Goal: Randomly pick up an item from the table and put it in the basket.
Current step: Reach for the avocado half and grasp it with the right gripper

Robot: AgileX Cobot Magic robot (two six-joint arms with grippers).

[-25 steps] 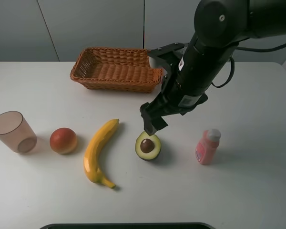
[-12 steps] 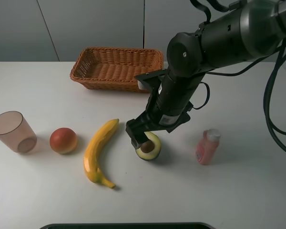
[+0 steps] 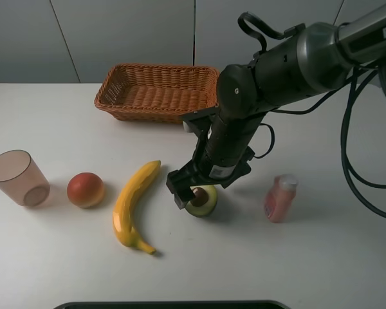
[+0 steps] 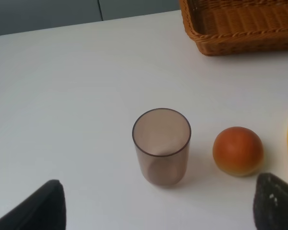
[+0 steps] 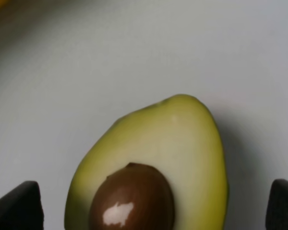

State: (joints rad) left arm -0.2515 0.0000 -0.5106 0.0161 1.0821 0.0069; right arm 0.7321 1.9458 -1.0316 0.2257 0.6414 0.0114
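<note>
The right claw [image 5: 149,207] stood wide open over the bench [image 3: 321,257], holding nothing. The halved avocado [image 3: 203,203] lay cut face up with its brown pit showing, directly under this claw and between its two dark fingertips [image 5: 14,206]. In the right wrist view, bare bench showed between each tip and the fruit, so neither touched it. A yellow banana [image 3: 134,206] lay just beside the claw on its left, and a small pink bottle [image 3: 280,198] stood near it on its right. The wicker basket [image 3: 141,109] sat beyond the claw, towards the back wall, apart from it.

The left claw [image 4: 153,211] was also spread wide and held nothing. A translucent pinkish cup [image 4: 161,146] stood upright just ahead of it, centred between its fingertips. A round red-orange fruit [image 4: 237,151] rested beside the cup, not touching it.
</note>
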